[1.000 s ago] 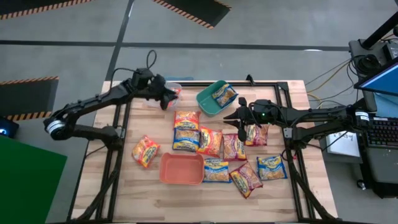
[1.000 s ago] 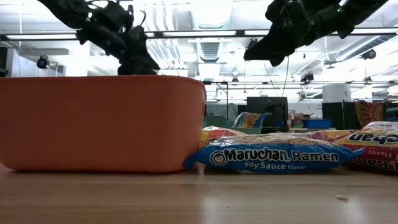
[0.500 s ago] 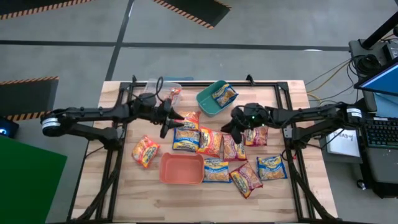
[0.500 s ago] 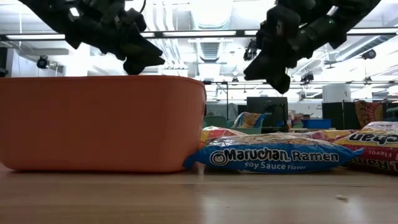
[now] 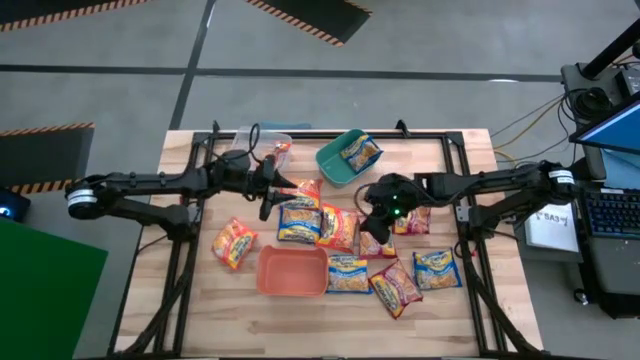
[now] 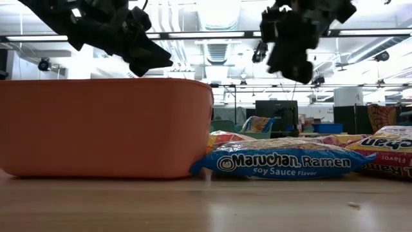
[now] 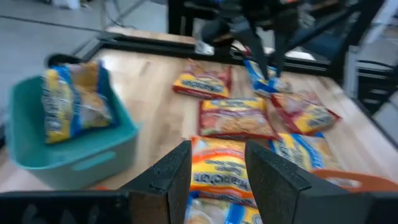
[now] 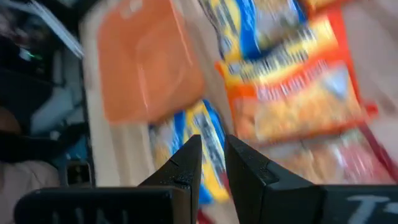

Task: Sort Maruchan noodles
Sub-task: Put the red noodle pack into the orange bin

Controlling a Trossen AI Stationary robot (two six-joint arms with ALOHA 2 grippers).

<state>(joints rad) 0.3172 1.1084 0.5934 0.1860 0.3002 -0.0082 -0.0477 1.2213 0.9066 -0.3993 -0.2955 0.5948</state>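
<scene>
Right now your left gripper (image 5: 266, 193) hovers over the upper-left edge of the packet pile, fingers parted with nothing between them; the left wrist view looks out past them across the table, with an orange packet (image 7: 219, 167) ahead, so it isn't lined up to pick that one. Just behind it sits the clear tub (image 5: 272, 146) at the table's far edge, holding what looks like one reddish packet, though you can't make out much of it.

Further along, the Maruchan noodles (image 5: 338, 228) lie loose in the middle of the table, overlapping one another, with one orange packet (image 5: 233, 243) apart on the left. The orange tub (image 5: 291, 271) sits at the near edge of the pile and looks empty from above. The teal tub (image 5: 340, 162) is tilted at the far side and already holds one blue-edged packet (image 5: 360, 152), so sorting by colour appears barely begun.

Your right gripper (image 5: 379, 209) hangs above the packets on the pile's right side, its fingers drawn close together and carrying nothing; you'd likely need to spread them before descending.
</scene>
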